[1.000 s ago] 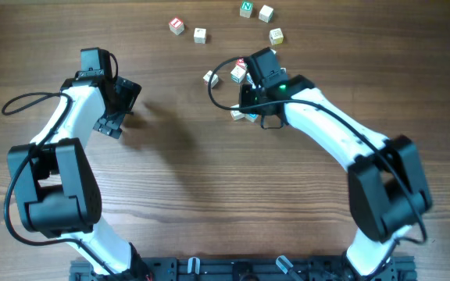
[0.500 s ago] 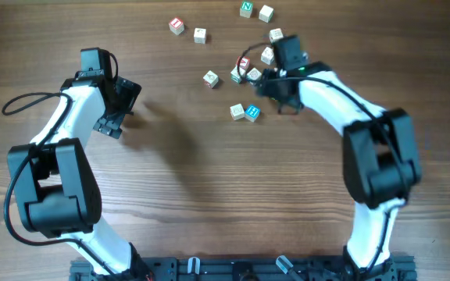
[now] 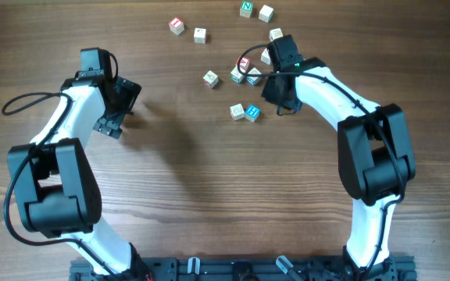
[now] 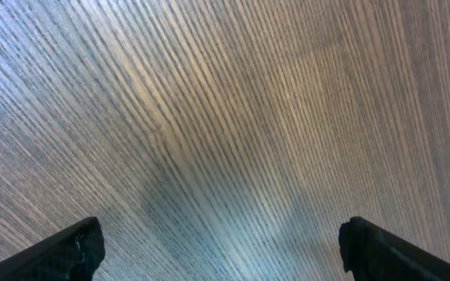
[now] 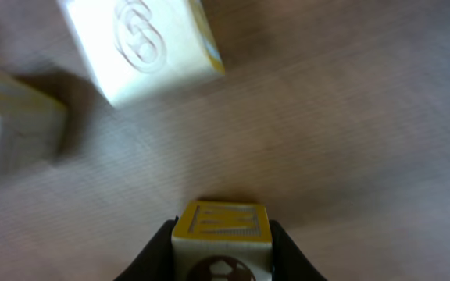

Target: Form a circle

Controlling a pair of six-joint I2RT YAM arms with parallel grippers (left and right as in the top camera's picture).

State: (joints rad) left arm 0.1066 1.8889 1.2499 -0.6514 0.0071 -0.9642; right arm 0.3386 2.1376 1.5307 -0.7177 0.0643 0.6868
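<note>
Now my right claw grasps a yellow-edged cube — a pale cube lies ahead-left; my left claw gapes above the counter.

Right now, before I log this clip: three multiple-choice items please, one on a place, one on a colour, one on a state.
1. Where do the loose cubes lie? A at the near edge; B at the far side, by the right arm; C stacked at the centre.
2. The rim of the held cube is: A purple; B black; C yellow.
3. The left fingers are: A spread over bare table; B shut on a cube; C resting on a cube.
Key: B, the overhead view shows them scattered there; C, the right wrist view shows yellow between the right fingers; A, only table grain lies between them.
</note>
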